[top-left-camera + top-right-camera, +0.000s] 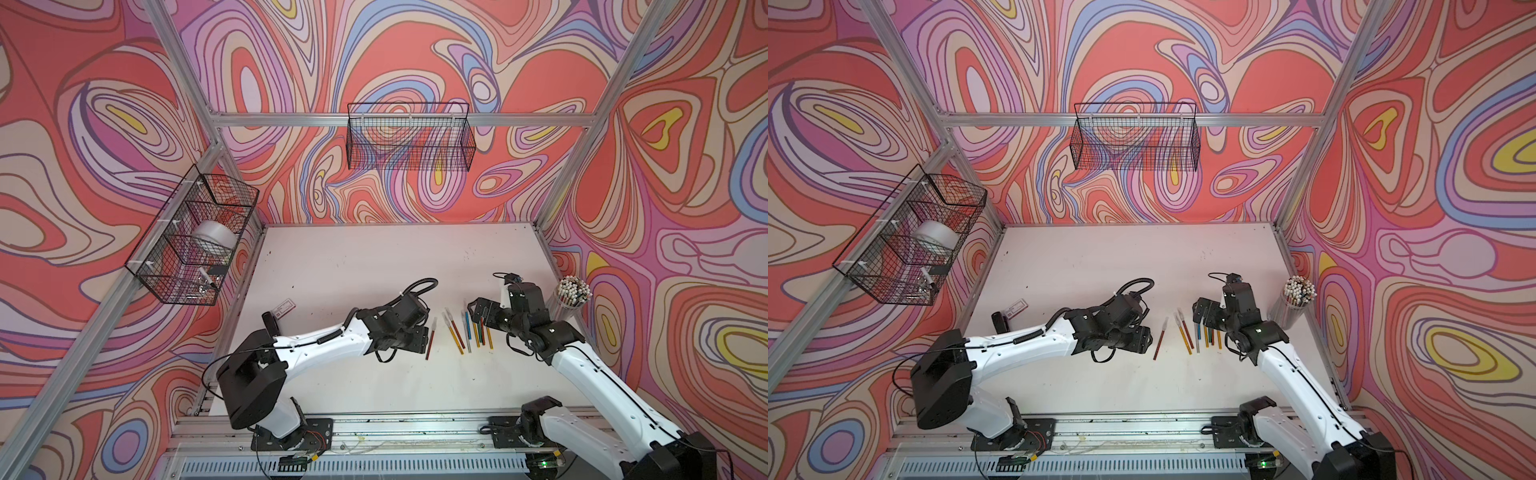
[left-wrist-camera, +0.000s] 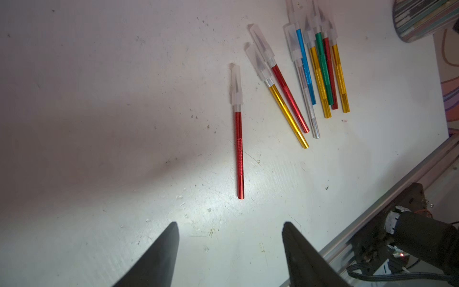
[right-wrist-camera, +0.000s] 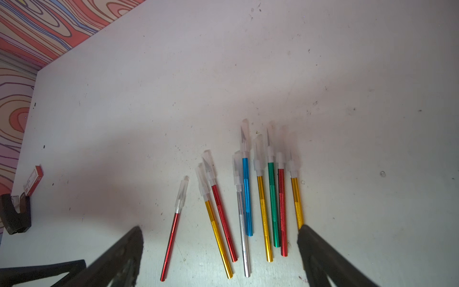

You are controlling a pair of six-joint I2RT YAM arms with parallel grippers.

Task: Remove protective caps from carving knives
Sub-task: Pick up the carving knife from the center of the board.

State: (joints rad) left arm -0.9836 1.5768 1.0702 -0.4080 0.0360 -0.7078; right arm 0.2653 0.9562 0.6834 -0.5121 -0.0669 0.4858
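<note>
Knives (image 1: 467,328) lower centre, caps (image 2: 236,87) on; red knife (image 2: 239,154) apart, likely first pick; left end effector (image 2: 230,225), right end effector (image 3: 220,227) gape empty.

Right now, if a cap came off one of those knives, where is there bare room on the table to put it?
The far half of the table, between the back wall and the carving knives, is bare. So is the near strip between knives and front rail. Crowded: the capped knife row, the cup of sticks at the right edge.
</note>
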